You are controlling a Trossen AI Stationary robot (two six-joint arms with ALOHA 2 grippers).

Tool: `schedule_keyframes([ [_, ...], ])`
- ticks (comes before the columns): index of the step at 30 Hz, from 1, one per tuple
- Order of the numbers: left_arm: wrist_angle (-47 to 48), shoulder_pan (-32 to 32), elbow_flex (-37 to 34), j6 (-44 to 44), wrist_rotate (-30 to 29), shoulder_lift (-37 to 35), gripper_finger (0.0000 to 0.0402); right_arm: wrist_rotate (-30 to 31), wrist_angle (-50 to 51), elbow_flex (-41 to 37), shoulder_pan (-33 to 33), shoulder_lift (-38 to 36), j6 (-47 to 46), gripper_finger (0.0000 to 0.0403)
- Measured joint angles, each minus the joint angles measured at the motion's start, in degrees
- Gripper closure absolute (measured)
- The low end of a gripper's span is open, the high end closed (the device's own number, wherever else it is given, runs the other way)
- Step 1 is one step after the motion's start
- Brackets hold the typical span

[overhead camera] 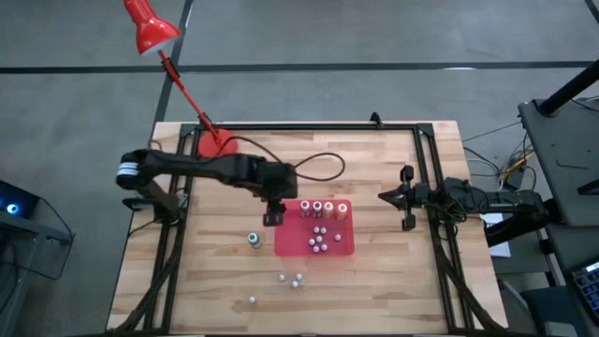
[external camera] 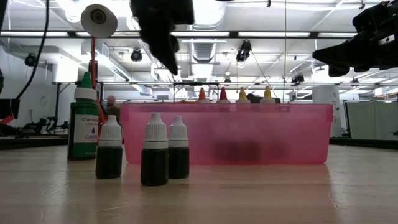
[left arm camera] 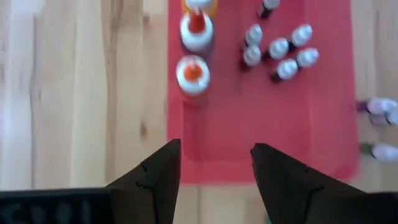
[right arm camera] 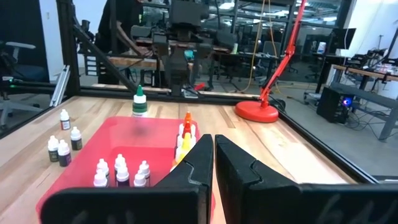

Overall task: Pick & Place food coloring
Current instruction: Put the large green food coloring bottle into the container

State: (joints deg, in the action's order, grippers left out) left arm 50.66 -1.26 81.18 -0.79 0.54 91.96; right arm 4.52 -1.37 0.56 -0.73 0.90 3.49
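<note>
The left gripper [overhead camera: 272, 217] hangs open and empty over the left edge of the red tray [overhead camera: 343, 246], beside the row of food coloring [overhead camera: 323, 209] standing inside it. The right gripper [overhead camera: 405, 197] waits shut, well right. Left of the tray stands a green bottle [external camera: 83, 118] reading "GREEN". Small dark dropper bottles [external camera: 155, 151] stand loose nearby.

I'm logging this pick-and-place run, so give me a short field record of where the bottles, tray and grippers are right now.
tray: red tray on the wooden table
in tray: row of four tall bottles along one edge; cluster of small white-capped bottles
outside tray: green bottle upright beside it; small dropper bottles loose on the table
left gripper: open, empty, above the tray's edge nearest the green bottle
right gripper: shut, empty, waiting off to the tray's other side
</note>
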Motion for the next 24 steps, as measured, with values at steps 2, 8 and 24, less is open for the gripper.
schedule_keyframes([
  [2, 0.13, 0.57, -2.47, 1.37, 0.04, -2.53, 0.0232, -0.01, 0.0, 0.0, -0.02, -0.03, 0.0, 0.0394],
  [8, 0.02, 2.96, -10.29, 6.63, 0.02, -11.07, 0.0232, 0.01, 0.07, 0.0, 0.0, -0.01, 0.0, 0.0394],
  [24, -1.61, 15.94, -23.92, 15.87, 0.06, -26.11, 0.0232, -0.01, 0.13, 0.0, 0.0, -0.01, 0.0, 0.0394],
])
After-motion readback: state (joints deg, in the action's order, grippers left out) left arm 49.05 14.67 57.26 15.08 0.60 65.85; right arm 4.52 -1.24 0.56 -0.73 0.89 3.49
